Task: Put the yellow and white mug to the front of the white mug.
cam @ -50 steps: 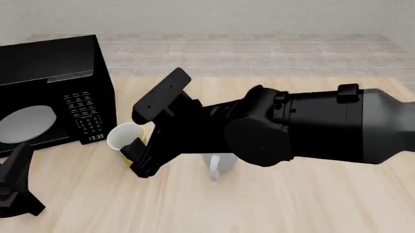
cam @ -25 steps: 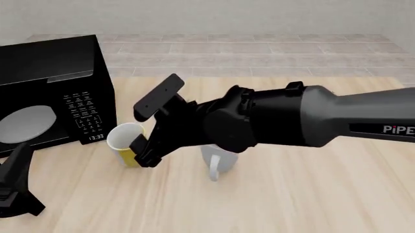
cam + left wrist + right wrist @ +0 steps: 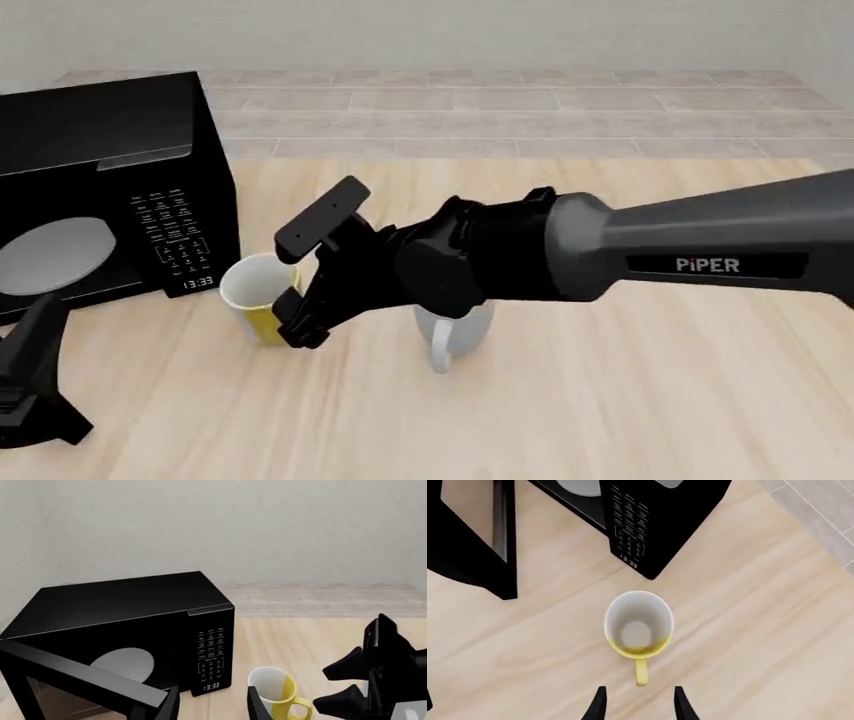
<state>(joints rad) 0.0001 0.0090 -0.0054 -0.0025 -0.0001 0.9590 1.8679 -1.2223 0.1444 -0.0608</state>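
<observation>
Right end effector [image 3: 637,705] spread over the yellow mug's [image 3: 256,297] handle
Microwave [image 3: 114,180] crowds its left; arm hides most of the white mug [image 3: 454,330]

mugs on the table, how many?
2. The yellow mug stands just in front of the microwave's keypad corner, at the right end effector. The white mug is to its right, mostly hidden under the right arm. No others visible.

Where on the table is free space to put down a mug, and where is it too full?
Bare wood lies on the near side of the white mug, and across the table's right half under the right arm. It is crowded between the microwave and the white mug, where the yellow and white mug and right gripper sit.
</observation>
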